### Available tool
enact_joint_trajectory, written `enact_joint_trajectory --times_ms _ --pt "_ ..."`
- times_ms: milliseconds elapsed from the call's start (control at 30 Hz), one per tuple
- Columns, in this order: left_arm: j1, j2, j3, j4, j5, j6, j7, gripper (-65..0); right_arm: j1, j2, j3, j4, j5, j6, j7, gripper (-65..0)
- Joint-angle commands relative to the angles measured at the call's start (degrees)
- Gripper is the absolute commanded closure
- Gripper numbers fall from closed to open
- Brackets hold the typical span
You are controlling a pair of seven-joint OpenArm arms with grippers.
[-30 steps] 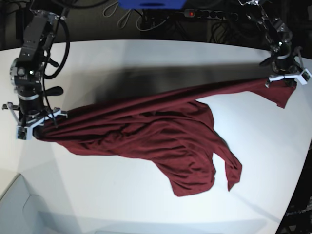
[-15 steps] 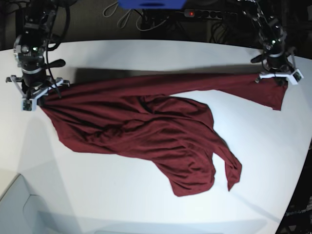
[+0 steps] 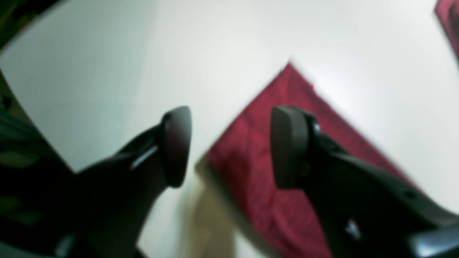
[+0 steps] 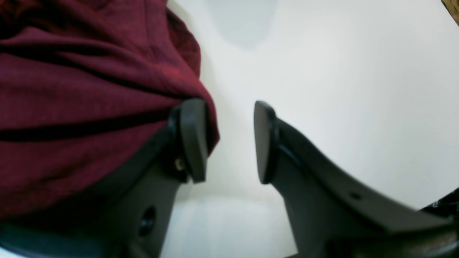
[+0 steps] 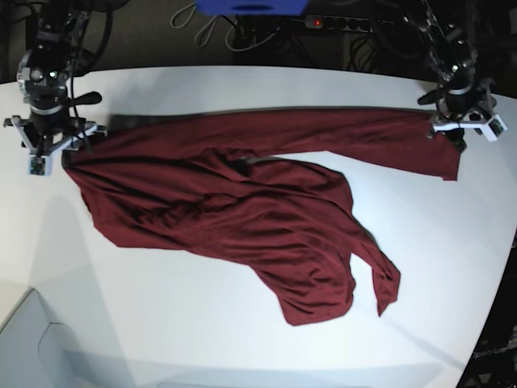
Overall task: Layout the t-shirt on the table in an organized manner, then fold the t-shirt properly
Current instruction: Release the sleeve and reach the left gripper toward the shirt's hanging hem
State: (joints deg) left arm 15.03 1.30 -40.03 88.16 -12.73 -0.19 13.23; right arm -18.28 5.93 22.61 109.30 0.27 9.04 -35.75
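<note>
power strip (image 5: pixel 349 23): black, lying past the far edge of my table, a small red light lit at its left end
blue object (image 5: pixel 252 6): bright blue, at the top edge of my base view, cut off by the frame, just left of the power strip
cables (image 5: pixel 212 31): pale loops beneath the blue object, and darker cords tangled near the power strip
floor behind (image 5: pixel 161 44): dark, details too dim for me to tell
</note>
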Motion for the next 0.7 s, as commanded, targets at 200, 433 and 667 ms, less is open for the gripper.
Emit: enact_joint_trajectory --times_ms 200,433,667 --pt "-0.65 0.15 -0.19 7.18 0.03 -0.12 -1.67 -36.5 0.13 -0.97 0.73 1.34 -0.23 -0.20 1.42 -22.5" --pt "-7.07 0.24 0.25 7.71 0.03 -0.12 -1.59 -36.6 0.22 -3.69 3.63 1.34 -0.23 -0.20 1.42 -22.6" --pt "-16.92 -1.43 6.58 0.59 0.64 -0.12 -1.59 -36.7 0.13 -3.52 3.98 1.34 -0.23 -0.20 1.42 -22.6"
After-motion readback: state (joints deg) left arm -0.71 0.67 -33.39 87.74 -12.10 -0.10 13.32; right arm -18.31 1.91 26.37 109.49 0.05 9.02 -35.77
